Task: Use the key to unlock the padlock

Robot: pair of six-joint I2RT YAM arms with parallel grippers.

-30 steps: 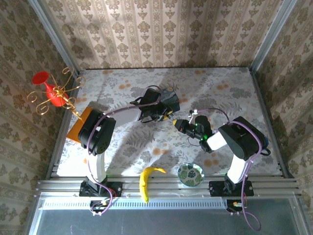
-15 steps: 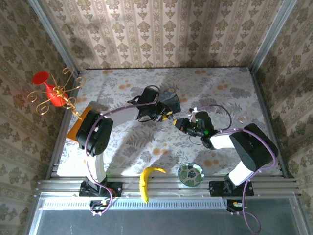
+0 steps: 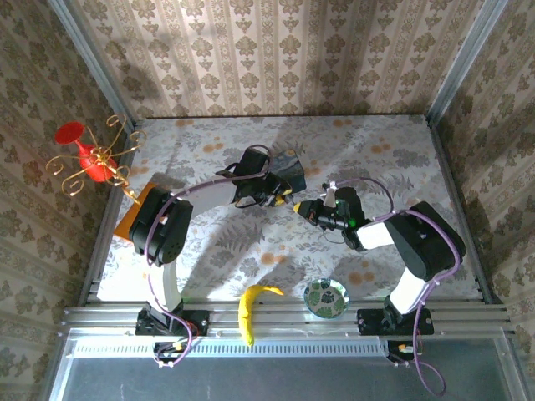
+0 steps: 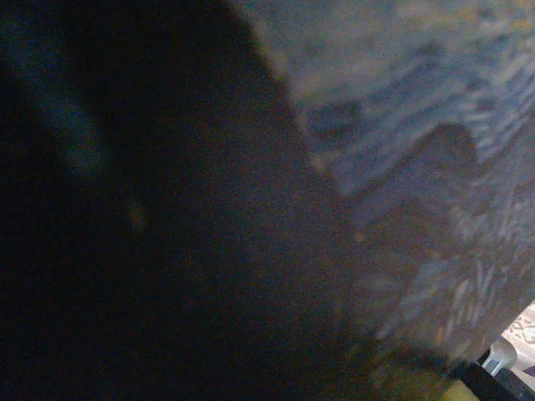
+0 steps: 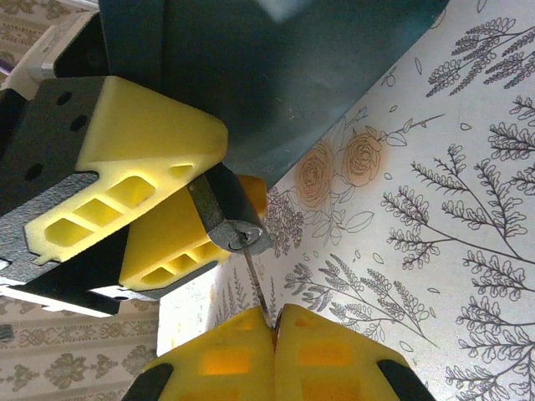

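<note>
**A:** Which step are we on?

**B:** Key insertion. In the right wrist view, bottom centre, the right end effector [image 5: 274,327] is pinched together on the key [image 5: 258,288]. The blade runs up-left to the padlock [image 5: 224,209] and its tip meets the keyway face. I can't tell how deep it sits.

**A:** Is the lock held?

**B:** Yes. The left end effector [image 5: 232,174] is clamped on the padlock body, left of centre. The blue painted box [image 5: 284,75] is close behind, in the upper frame. I can't tell whether the lock rests on the bench [image 5: 443,217].

**A:** Next move?

**B:** My read is to push along the blade axis until it seats, then roll the wrist to turn the cylinder. The blade must stay in line with the keyway. It's thin, so side load could bend it or twist it in the grip. The left arm has to resist the torque.

**A:** Blind spots?

**B:** The shackle is hidden behind the left fingers [image 5: 125,142], so I can't tell if it's locked. The key's bow is buried in the right grip. The left wrist view is a blur, dark on the left and box paint on the right. In the top view the lock is too small to resolve.
</note>
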